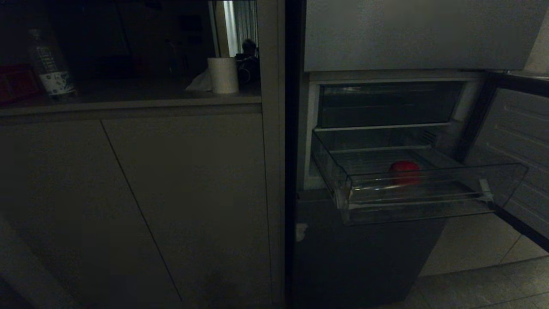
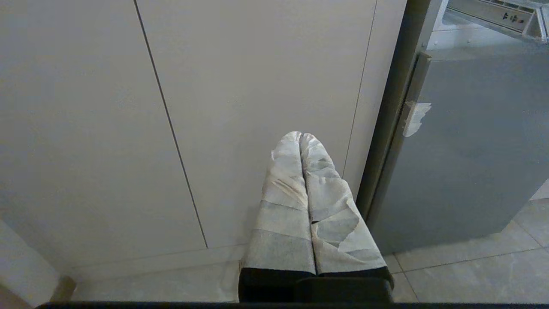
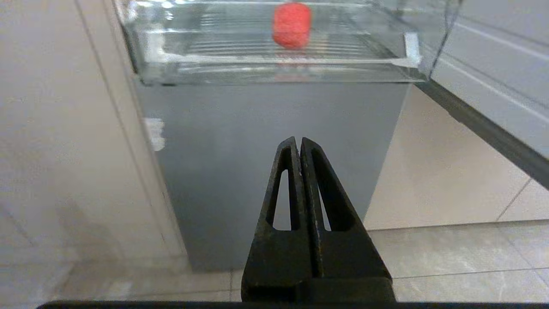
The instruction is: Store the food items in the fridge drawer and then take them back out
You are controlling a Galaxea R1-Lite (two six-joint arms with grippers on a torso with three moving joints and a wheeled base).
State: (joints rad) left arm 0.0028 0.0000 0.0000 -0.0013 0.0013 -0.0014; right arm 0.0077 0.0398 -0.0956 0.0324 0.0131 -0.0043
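Note:
The clear fridge drawer (image 1: 420,201) (image 3: 274,71) stands pulled out of the dark grey fridge (image 1: 364,253), whose middle door (image 1: 521,128) hangs open to the right. One red food item (image 1: 404,171) (image 3: 292,25) lies inside the drawer near its middle. My right gripper (image 3: 299,139) is shut and empty, low in front of the fridge's bottom panel (image 3: 274,163), well below the drawer. My left gripper (image 2: 300,135), its fingers wrapped in white tape, is shut and empty, facing the pale cabinet doors (image 2: 214,107) left of the fridge. Neither arm shows in the head view.
Pale grey cabinets (image 1: 150,193) fill the left, with a counter above holding a paper roll (image 1: 223,75) and a bottle (image 1: 51,64). A scrap of whitish tape (image 1: 301,231) sticks to the fridge edge. Tiled floor (image 1: 480,274) lies to the right, under the open door.

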